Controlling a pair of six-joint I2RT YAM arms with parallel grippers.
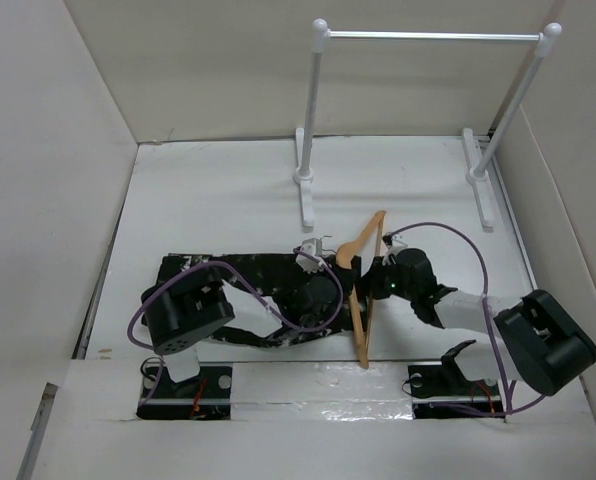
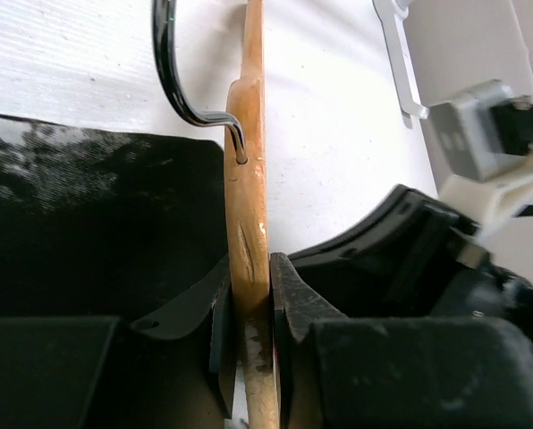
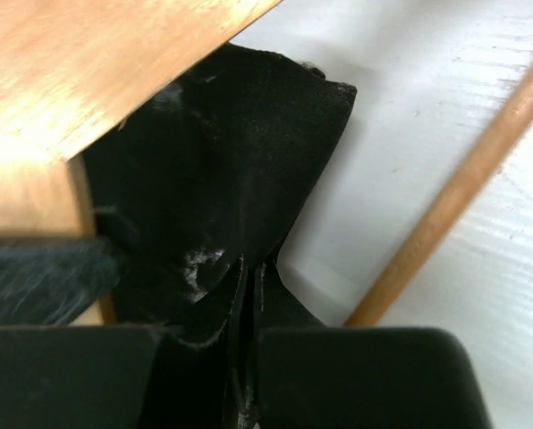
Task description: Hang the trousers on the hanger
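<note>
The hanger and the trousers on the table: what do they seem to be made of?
The hanger looks like light-brown wood with a smooth, faintly glossy finish; grain streaks show along it. Its hook seems polished metal, dark and shiny with reflections. The trousers look like soft matte black fabric, creased and folded, with white speckles.

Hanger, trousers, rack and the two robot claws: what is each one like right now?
left gripper: shut on the hanger, on the wood near its hook.
right gripper: shut on a bit of the trousers.
hanger: held, not on the rack.
trousers: mostly lying on the table, one bit pinched.
rack: standing upright at the back.
</note>
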